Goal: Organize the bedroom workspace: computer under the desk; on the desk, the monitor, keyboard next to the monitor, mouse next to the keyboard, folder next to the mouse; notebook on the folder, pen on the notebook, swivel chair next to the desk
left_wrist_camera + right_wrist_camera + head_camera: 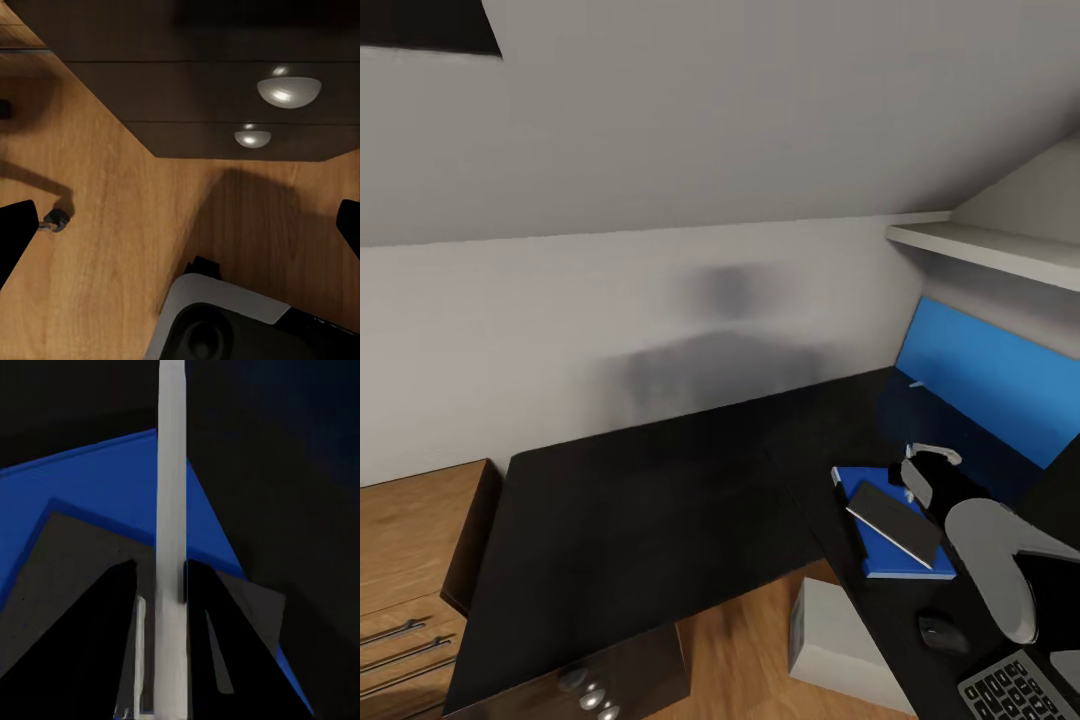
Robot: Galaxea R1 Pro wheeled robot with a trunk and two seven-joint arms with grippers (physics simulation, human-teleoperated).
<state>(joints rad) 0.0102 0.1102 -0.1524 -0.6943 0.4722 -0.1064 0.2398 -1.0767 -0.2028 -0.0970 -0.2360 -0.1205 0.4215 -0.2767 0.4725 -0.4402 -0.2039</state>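
Right gripper (171,660) is clamped on the white pen (171,510), hovering over the grey notebook (895,523) stacked on the blue folder (872,488) on the bench (660,500). I'd lower it flat onto the notebook's middle before letting go so it doesn't roll off. Left gripper (180,225) hangs spread wide over the floor (112,247).

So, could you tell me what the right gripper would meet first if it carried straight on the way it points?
The right gripper, shut on a thin white pen, points down at the grey notebook lying on the blue folder. It would probably touch the notebook first, though depth is unclear.
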